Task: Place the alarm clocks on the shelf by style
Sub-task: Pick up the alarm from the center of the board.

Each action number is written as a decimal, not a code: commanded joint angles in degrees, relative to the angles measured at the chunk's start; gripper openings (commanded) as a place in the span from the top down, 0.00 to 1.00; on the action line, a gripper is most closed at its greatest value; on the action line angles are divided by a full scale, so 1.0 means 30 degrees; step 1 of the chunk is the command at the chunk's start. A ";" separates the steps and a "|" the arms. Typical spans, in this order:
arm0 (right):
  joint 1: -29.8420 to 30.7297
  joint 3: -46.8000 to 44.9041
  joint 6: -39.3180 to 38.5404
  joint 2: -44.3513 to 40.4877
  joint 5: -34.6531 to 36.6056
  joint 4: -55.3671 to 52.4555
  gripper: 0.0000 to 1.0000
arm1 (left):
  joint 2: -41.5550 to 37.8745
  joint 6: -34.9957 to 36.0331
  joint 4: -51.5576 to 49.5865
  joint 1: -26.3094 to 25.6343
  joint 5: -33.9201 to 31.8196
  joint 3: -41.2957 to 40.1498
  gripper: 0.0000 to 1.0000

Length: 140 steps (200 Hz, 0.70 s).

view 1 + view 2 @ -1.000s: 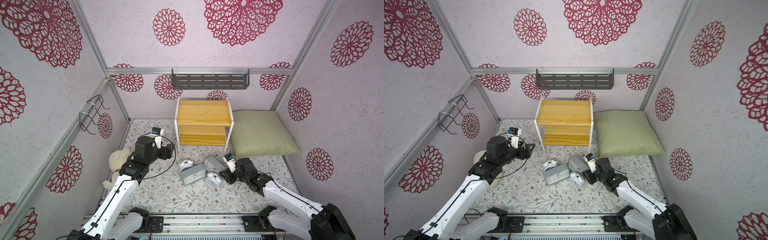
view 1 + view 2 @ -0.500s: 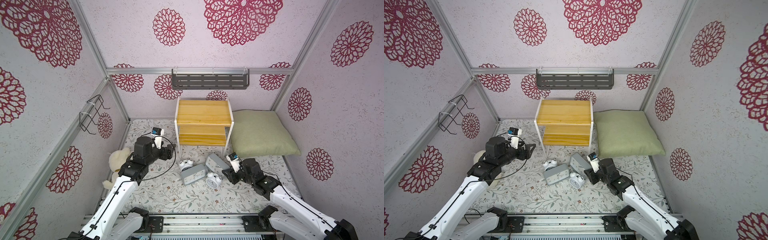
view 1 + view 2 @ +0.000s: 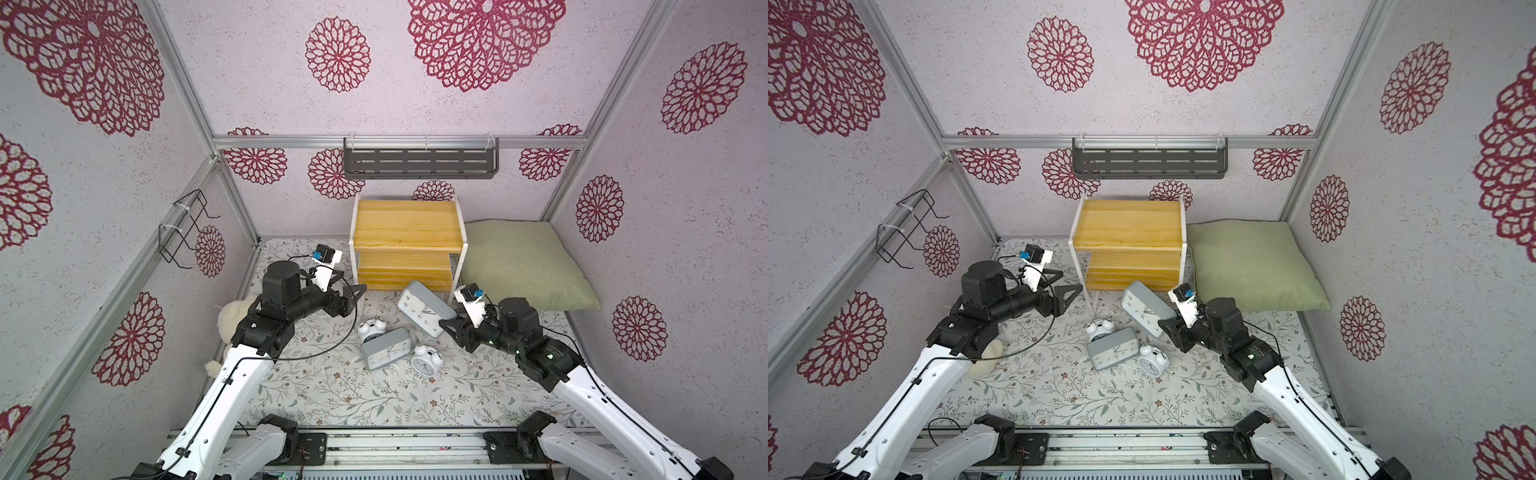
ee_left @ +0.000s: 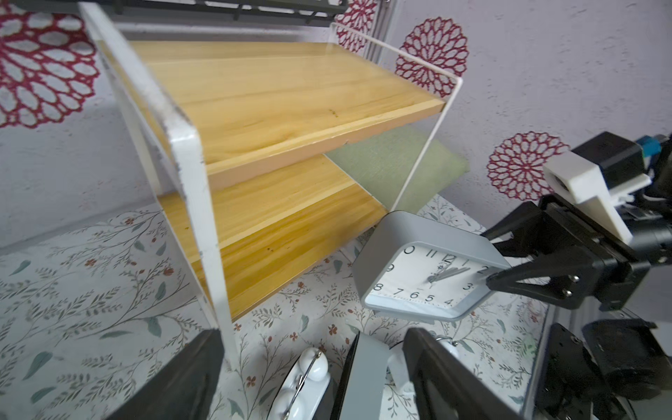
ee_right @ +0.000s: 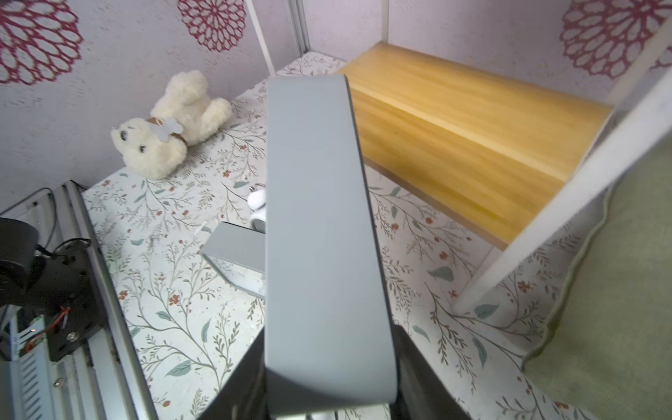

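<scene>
Just in front of the shelf (image 3: 407, 226), at its front leg on the right arm's side, I see the right gripper (image 3: 448, 329) pinching a grey clock (image 3: 422, 306) by one short end. Left wrist view shows the right gripper (image 4: 489, 259) with one finger on the dial edge near the 2 and the other behind the case. That grey clock (image 4: 425, 269) is tilted, dial up and turned toward the left arm, far end next to the lower board. It looks lifted off the mat (image 3: 316, 386), but I can't confirm full clearance. From the right wrist, the grey clock (image 5: 320, 218) shows edge-on, sticking straight out from the jaws, with the shelf (image 5: 454, 127) lower board just beside it.

Left gripper (image 3: 353, 280) is spread wide and holds nothing. It hovers near the shelf's other front leg, well apart from the held clock.

Other three clocks sit on the mat between the arms:
- second grey clock (image 3: 385, 348), dial toward the top camera
- round clock (image 3: 371, 328), touching its corner on the shelf side
- other round clock (image 3: 426, 361), just beside its opposite end, near the right gripper but apart from it

Pillow (image 3: 519, 262) lies against the shelf on the right arm's side. Teddy bear (image 5: 167, 127) lies by the left wall.
</scene>
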 commanded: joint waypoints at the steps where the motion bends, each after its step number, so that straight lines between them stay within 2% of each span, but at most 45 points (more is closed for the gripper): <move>1: 0.0070 0.1418 -0.0769 -0.0051 -0.2020 0.0839 0.88 | 0.0730 0.1732 -0.0090 -0.0054 0.2861 0.0513 0.13; 31: 0.0065 0.2491 -0.1472 0.0083 -0.3162 0.0105 0.89 | 0.1492 0.3081 -0.0355 -0.0040 0.4195 0.0930 0.10; 86: 0.0063 0.3590 -0.2457 0.0503 -0.4650 -0.0674 0.90 | 0.2767 0.8579 -0.3485 -0.0025 0.7359 0.2189 0.08; 117: 0.0063 0.3901 -0.3067 0.0758 -0.5201 -0.0754 0.90 | 0.4025 1.0533 -0.5194 -0.0040 0.8411 0.3348 0.08; 140: 0.0094 0.4103 -0.3497 0.0860 -0.5521 -0.0806 0.90 | 0.5013 1.1107 -0.6460 -0.0055 0.8872 0.4377 0.08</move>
